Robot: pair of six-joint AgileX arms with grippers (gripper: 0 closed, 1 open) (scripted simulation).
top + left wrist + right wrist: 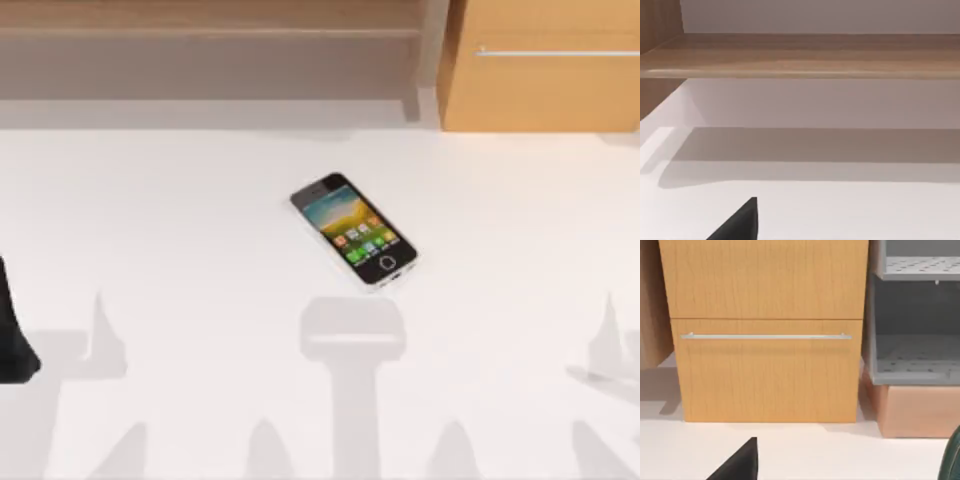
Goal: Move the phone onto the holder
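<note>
The tabletop (180, 220) is smooth, matt white. The phone (354, 233) has a glossy black face and silvery rim. The cabinet (765, 330) looks like light wood with a thin metal handle (765, 336).

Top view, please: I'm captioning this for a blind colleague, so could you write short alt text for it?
A phone lies flat and face up near the middle of a white table, turned diagonally, its colourful screen lit with app icons. Behind it stand a wooden shelf at the back left and a light wooden cabinet with a metal handle at the back right. Nothing touches the phone.
</note>
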